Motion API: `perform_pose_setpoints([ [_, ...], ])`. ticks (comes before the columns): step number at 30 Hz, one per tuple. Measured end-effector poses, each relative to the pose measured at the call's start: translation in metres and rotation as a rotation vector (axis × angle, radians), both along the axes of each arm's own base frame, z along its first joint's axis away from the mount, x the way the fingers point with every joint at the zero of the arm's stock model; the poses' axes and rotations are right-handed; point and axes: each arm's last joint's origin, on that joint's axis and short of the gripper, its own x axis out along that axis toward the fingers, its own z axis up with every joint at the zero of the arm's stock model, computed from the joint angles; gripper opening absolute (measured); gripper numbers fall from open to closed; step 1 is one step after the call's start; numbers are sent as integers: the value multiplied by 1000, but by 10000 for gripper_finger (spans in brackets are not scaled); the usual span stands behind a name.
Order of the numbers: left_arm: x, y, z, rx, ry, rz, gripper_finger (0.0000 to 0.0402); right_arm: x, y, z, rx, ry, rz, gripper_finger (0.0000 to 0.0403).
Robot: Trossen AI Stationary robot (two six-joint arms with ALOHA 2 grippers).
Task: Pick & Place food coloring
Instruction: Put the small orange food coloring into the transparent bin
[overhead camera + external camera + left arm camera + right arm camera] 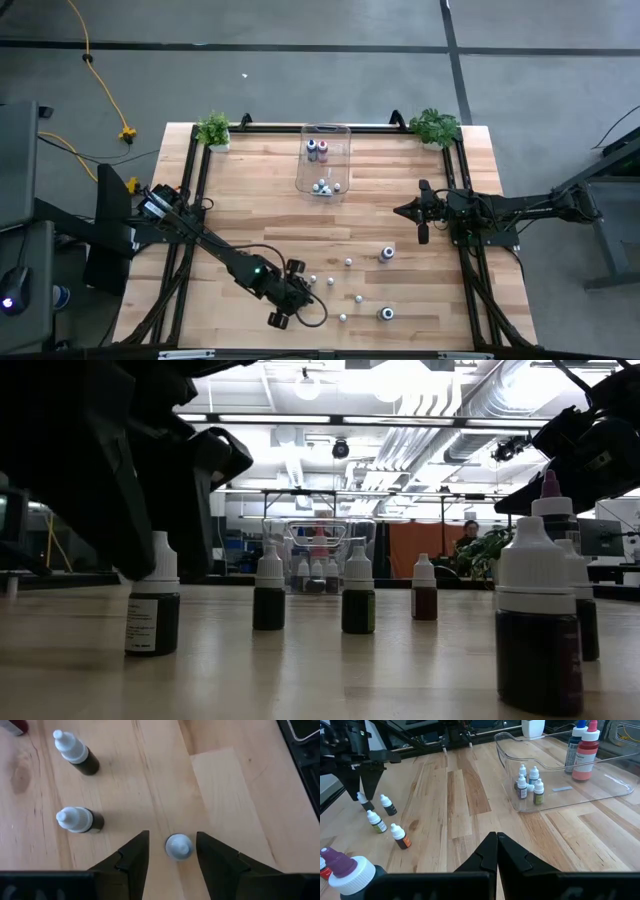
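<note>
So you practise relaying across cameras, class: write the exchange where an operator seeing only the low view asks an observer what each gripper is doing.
Operator: Low view only. Is the left gripper on a bottle?
Observer: The left gripper is open, with a finger on either side of a white-capped bottle.
Operator: And the right one?
Observer: The right gripper is shut, holding nothing, over the right side of the table.

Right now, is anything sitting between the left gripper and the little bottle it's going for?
Nothing visible. The left gripper is open, a finger on each side of the white-capped bottle, and only bare table shows in the gaps. Two other bottles stand off to one side, clear of it.
</note>
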Motion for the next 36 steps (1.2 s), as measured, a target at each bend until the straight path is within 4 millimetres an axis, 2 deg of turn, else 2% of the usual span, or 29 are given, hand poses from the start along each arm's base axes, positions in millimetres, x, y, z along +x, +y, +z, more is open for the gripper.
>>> perform_pose_setpoints([
  [19, -1, 1, 0, -4, 27, 19, 155, 0, 0, 0, 0, 0, 0, 0],
  [29, -2, 0, 0, -37, 42, 23, 82, 0, 0, 0, 0, 0, 0, 0],
  [36, 0, -1, 1, -51, 22, 23, 70, 0, 0, 0, 0, 0, 0, 0],
])
